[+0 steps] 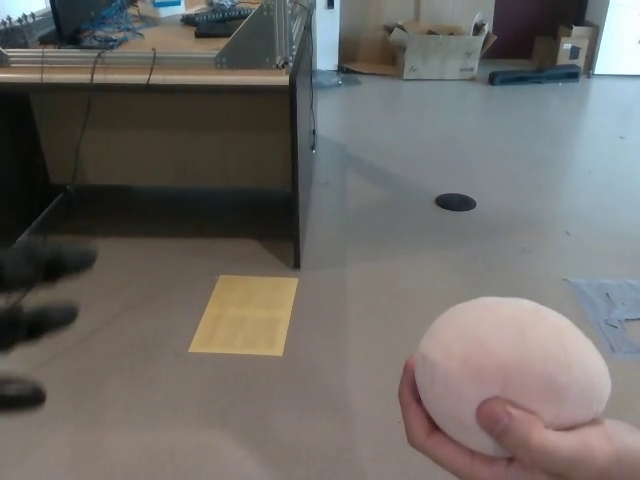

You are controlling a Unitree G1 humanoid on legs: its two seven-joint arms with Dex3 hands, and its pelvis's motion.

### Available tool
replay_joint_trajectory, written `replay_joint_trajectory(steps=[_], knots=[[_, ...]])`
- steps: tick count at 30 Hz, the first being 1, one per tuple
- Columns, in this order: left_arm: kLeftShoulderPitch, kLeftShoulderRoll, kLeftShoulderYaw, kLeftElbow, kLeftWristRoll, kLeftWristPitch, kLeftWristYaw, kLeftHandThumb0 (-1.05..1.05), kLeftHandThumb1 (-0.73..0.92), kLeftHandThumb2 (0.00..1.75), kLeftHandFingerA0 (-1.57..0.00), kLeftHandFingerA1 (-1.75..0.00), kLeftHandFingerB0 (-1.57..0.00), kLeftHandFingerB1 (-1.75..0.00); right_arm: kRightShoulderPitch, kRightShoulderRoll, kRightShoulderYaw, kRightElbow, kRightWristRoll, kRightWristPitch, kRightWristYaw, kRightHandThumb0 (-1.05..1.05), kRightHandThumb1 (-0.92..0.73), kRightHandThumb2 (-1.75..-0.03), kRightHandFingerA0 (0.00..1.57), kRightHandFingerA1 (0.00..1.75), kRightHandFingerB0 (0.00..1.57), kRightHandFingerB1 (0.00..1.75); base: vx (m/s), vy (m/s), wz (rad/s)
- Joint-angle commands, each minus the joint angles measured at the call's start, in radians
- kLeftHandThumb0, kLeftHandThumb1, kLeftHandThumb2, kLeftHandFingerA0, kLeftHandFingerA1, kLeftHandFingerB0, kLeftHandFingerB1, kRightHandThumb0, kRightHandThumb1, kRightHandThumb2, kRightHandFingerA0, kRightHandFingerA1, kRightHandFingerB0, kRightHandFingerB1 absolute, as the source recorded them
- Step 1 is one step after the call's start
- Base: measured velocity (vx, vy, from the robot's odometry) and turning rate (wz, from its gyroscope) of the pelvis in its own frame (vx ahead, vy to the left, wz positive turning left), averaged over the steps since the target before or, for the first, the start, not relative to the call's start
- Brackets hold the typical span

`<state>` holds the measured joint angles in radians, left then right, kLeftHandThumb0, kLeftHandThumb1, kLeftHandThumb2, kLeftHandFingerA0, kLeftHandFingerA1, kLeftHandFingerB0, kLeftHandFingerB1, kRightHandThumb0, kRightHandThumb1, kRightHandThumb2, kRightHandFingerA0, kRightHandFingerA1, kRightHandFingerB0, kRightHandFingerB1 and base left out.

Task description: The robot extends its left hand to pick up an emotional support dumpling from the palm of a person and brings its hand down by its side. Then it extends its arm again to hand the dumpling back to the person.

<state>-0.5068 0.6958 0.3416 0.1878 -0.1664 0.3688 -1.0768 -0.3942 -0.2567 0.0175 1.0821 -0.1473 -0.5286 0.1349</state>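
One hand of the robot is in view: the left hand (35, 320) enters at the left edge of the head view as three blurred black digits, spread apart one above the other, holding nothing. The right hand does not show. The dumpling (512, 372), a pale pink, rounded plush form, sits at the lower right, well apart from the left hand. It rests in a person's hand (520, 445), which cups it from below, with the thumb pressed against its lower front and the fingers wrapped around its left side. Between the left hand and the dumpling lies bare grey floor (400, 260) bearing a yellow rectangular patch (245, 314). A wooden desk (160, 110) with a dark end panel stands at the upper left; cables hang over its front edge and a keyboard (215, 16) lies on its top. A round black floor cover (455, 202) sits right of centre. Cardboard boxes (435, 50) stand against the far wall. Grey-blue tape (610, 305) marks the floor at the right edge.
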Motion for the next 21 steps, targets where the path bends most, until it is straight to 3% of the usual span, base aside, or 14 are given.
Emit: replay_joint_trajectory(steps=[1, 4, 5, 8, 9, 11, 13, 17, 18, 21], knots=[[0.430, -0.155, -0.054, 0.349, 0.363, -0.548, 0.765, 0.07, 0.52, 0.62, -0.06, -0.20, -0.09, -0.25, 0.075, -0.001, -0.024, -0.015, 0.030, -0.035, -0.004, -0.74, -0.78, -0.64, 0.60, 0.48, 0.62, 0.43, 0.00, 0.000, 0.00], [0.437, -0.171, -0.046, 0.376, 0.346, -0.556, 0.781, 0.07, 0.52, 0.62, -0.06, -0.20, -0.09, -0.25, 0.082, 0.000, -0.023, -0.014, 0.028, -0.040, -0.009, -0.74, -0.78, -0.64, 0.60, 0.48, 0.62, 0.43, 0.00, 0.000, 0.00], [0.439, -0.234, 0.033, 0.446, 0.229, -0.534, 0.725, 0.10, 0.68, 0.62, -0.08, -0.21, -0.20, -0.29, 0.107, -0.004, -0.023, -0.020, 0.028, -0.043, -0.010, -0.74, -0.78, -0.64, 0.64, 0.48, 0.57, 0.41, 0.00, 0.000, 0.00], [0.452, -0.332, 0.154, 0.548, 0.052, -0.494, 0.649, 0.10, 0.69, 0.60, -0.10, -0.30, -0.23, -0.29, 0.159, -0.007, -0.029, -0.029, 0.033, -0.055, -0.011, -0.74, -0.77, -0.61, 0.63, 0.47, 0.56, 0.41, 0.00, 0.000, 0.00], [0.464, -0.333, 0.156, 0.542, 0.055, -0.497, 0.657, 0.05, 0.69, 0.59, -0.23, -0.35, -0.26, -0.28, 0.175, -0.008, -0.031, -0.031, 0.034, -0.063, -0.013, -0.73, -0.78, -0.61, 0.63, 0.47, 0.57, 0.41, 0.00, 0.000, 0.00], [0.475, -0.333, 0.158, 0.536, 0.061, -0.506, 0.661, 0.05, 0.69, 0.59, -0.23, -0.35, -0.26, -0.28, 0.187, -0.010, -0.032, -0.034, 0.033, -0.069, -0.016, -0.73, -0.78, -0.61, 0.63, 0.47, 0.57, 0.41, 0.00, 0.000, 0.00], [0.494, -0.345, 0.176, 0.531, 0.052, -0.520, 0.665, 0.04, 0.75, 0.62, -0.38, -0.39, -0.38, -0.32, 0.208, -0.008, -0.041, -0.036, 0.045, -0.075, -0.009, -0.72, -0.75, -0.63, 0.58, 0.44, 0.55, 0.40, 0.00, 0.000, 0.00], [0.493, -0.353, 0.188, 0.543, 0.046, -0.541, 0.667, 0.04, 0.75, 0.62, -0.38, -0.39, -0.38, -0.32, 0.215, -0.004, -0.048, -0.042, 0.050, -0.070, -0.007, -0.72, -0.75, -0.63, 0.58, 0.44, 0.55, 0.40, 0.00, 0.000, 0.00], [0.499, -0.348, 0.184, 0.542, 0.054, -0.541, 0.666, 0.04, 0.56, 0.97, -0.15, -0.50, -0.27, -0.52, 0.223, 0.001, -0.052, -0.038, 0.051, -0.075, -0.015, -0.60, -0.69, -0.61, 0.59, 0.43, 0.49, 0.37, 0.00, 0.000, 0.00], [0.504, -0.337, 0.171, 0.552, 0.069, -0.531, 0.663, 0.04, 0.56, 0.97, -0.15, -0.50, -0.27, -0.52, 0.239, 0.007, -0.056, -0.033, 0.043, -0.079, -0.039, -0.59, -0.69, -0.61, 0.58, 0.43, 0.49, 0.37, 0.00, 0.000, 0.00]])
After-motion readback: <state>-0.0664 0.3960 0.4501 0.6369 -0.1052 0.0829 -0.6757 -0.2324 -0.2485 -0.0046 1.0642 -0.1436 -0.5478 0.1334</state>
